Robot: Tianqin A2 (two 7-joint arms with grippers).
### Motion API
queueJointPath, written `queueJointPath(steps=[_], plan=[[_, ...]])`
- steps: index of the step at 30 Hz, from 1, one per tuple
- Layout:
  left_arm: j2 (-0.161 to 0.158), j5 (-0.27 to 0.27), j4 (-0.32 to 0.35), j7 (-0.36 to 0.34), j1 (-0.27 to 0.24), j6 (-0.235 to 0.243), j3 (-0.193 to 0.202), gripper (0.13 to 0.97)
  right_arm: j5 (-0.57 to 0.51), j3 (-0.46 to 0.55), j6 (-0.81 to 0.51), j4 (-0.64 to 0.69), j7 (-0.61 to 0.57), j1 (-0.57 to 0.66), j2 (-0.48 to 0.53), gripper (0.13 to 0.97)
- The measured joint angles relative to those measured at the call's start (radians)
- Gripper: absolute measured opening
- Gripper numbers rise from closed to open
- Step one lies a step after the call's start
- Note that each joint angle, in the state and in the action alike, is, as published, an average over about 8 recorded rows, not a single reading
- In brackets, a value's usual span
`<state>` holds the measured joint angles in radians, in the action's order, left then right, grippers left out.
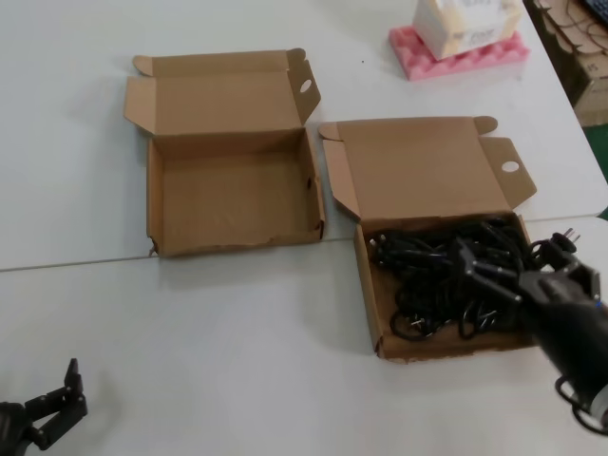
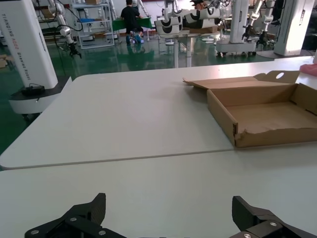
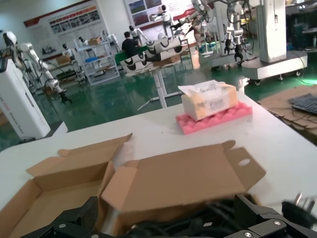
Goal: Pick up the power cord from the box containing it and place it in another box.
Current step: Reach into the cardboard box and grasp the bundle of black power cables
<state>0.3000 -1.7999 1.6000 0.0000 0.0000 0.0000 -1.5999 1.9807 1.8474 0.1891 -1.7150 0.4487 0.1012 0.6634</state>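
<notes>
The black power cord [image 1: 432, 280] lies in a tangled heap in the squarish cardboard box [image 1: 366, 285] at the right, lid [image 1: 423, 166] open toward the back. Its plug [image 1: 562, 240] hangs over the right wall. My right gripper [image 1: 478, 285] is open and sits well above the level of the cord heap; the right wrist view shows the cord [image 3: 198, 223] between the open fingers [image 3: 257, 218]. The wider box [image 1: 233, 195] at the left is empty. My left gripper [image 1: 59, 394] is open and empty at the near left of the table.
A tissue box on pink foam [image 1: 461, 43] stands at the far right, also in the right wrist view [image 3: 210, 101]. A table seam [image 1: 237, 255] runs in front of the empty box. The left wrist view shows the empty box [image 2: 267, 116] beyond the open left gripper [image 2: 168, 213].
</notes>
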Motion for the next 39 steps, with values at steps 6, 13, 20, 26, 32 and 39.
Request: queueJointPath(steps=[6, 13, 20, 26, 32, 39], plan=[[0.000, 0.000, 0.000, 0.000, 0.000, 0.000, 0.000, 0.893, 0.064, 0.169, 0.066, 0.042, 0.000, 0.132, 0.163, 0.966], [0.000, 0.000, 0.000, 0.000, 0.000, 0.000, 0.000, 0.798, 0.032, 0.447, 0.042, 0.129, 0.000, 0.347, 0.236, 0.966], [0.000, 0.000, 0.000, 0.000, 0.000, 0.000, 0.000, 0.671, -0.005, 0.741, 0.023, 0.254, 0.000, 0.578, 0.197, 0.964], [0.000, 0.000, 0.000, 0.000, 0.000, 0.000, 0.000, 0.544, -0.051, 0.868, -0.008, 0.405, 0.000, 0.714, 0.124, 0.942], [0.000, 0.000, 0.000, 0.000, 0.000, 0.000, 0.000, 0.401, -0.111, 0.895, -0.064, 0.517, 0.001, 0.787, 0.066, 0.908], [0.000, 0.000, 0.000, 0.000, 0.000, 0.000, 0.000, 0.337, -0.223, 0.871, -0.119, 0.575, 0.003, 0.814, 0.040, 0.803]])
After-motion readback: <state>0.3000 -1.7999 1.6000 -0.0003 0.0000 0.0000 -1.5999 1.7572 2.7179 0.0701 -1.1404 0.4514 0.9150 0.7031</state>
